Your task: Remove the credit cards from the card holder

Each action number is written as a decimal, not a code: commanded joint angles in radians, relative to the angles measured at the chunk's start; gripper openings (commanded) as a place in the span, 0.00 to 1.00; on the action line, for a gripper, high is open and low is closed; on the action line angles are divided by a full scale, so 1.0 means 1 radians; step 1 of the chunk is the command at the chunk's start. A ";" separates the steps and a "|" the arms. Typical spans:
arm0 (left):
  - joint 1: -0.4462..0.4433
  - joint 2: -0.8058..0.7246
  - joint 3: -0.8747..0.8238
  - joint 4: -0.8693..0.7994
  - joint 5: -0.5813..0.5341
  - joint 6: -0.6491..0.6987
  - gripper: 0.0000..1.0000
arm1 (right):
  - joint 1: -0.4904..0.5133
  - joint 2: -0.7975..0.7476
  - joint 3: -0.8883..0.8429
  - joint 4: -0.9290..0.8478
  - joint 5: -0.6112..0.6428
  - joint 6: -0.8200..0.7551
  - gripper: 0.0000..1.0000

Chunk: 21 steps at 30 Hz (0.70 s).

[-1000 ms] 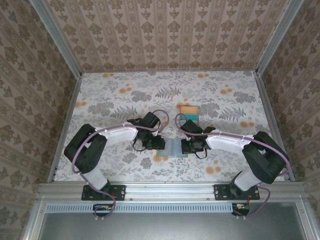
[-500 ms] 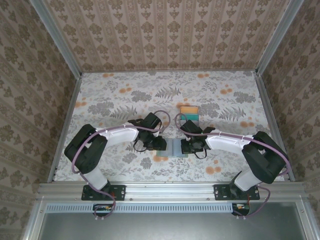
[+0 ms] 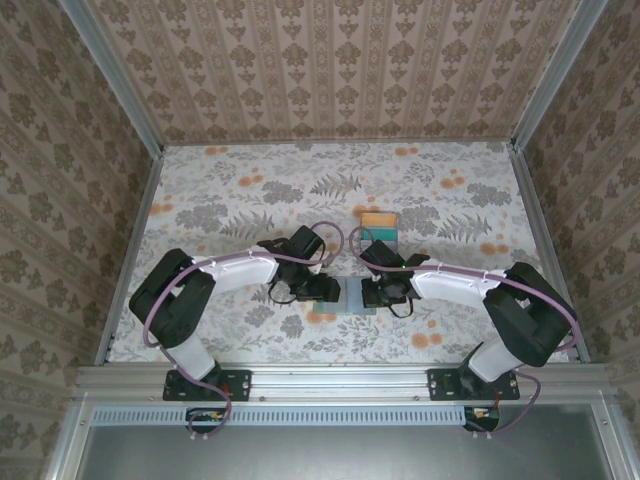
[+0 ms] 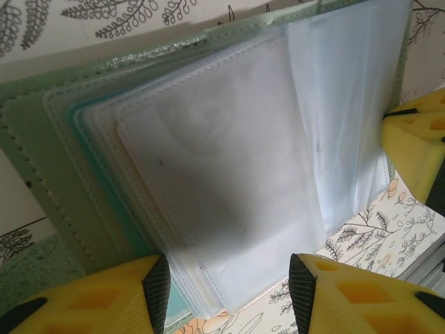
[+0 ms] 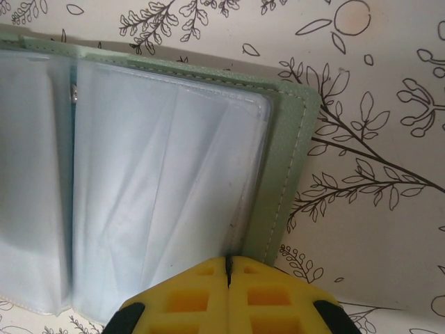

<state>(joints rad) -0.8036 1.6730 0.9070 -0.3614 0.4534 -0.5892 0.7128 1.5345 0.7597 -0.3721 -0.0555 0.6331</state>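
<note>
The card holder (image 3: 352, 297) lies open and flat on the flowered desk (image 3: 250, 190), near the front edge and between the two arms. Its long axis runs left to right and its fold points away from the arm bases. Clear plastic sleeves (image 4: 229, 139) face up, fanned over the sage-green cover (image 4: 42, 160). A thin teal edge (image 4: 89, 142) shows beneath the sleeves on the left half, perhaps a card still inside.

The left gripper (image 3: 328, 290) sits at the holder's left end. In its wrist view its jaws stand apart and the sleeves' lower edge lies in the gap between them, with nothing clamped. The right gripper (image 3: 371, 293) is at the holder's right end. Its fingers are pressed together with no gap, their tips over the green border (image 5: 281, 181) of the cover.

The credit cards (image 3: 378, 227) lie stacked further back on the desk, beyond the right gripper and apart from the holder, orange towards the back and teal nearer. The right arm's wrist stands between them and the holder.
</note>
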 commanded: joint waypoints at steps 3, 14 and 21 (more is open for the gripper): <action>-0.006 -0.015 0.013 0.031 0.042 0.023 0.52 | 0.022 0.063 -0.010 -0.004 -0.009 0.016 0.01; 0.004 -0.040 0.002 0.045 0.049 0.026 0.62 | 0.023 0.075 -0.004 -0.008 -0.007 0.016 0.01; 0.007 -0.048 -0.003 0.053 0.053 0.025 0.84 | 0.023 0.079 -0.003 -0.008 -0.009 0.017 0.01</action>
<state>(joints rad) -0.8032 1.6554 0.9070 -0.3256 0.4873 -0.5785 0.7143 1.5467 0.7734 -0.3866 -0.0536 0.6331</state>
